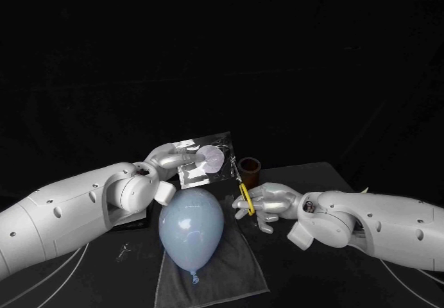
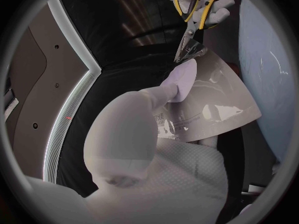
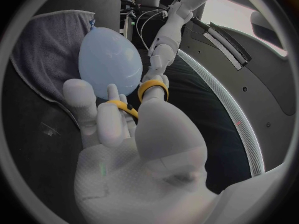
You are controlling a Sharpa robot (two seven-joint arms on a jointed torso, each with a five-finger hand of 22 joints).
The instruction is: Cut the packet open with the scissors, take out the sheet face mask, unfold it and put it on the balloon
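Note:
My left hand holds a clear face-mask packet upright above the table; in the left wrist view its thumb presses on the packet. My right hand grips yellow-handled scissors, blades pointing up at the packet's lower corner. The scissor blades touch the packet's edge. A pale blue balloon lies on a grey towel below both hands. The right wrist view shows the yellow scissor handles on my right hand's fingers, beside the balloon.
A brown tube stands upright behind the scissors. A small metal object lies on the table left of the towel. The black table extends back right.

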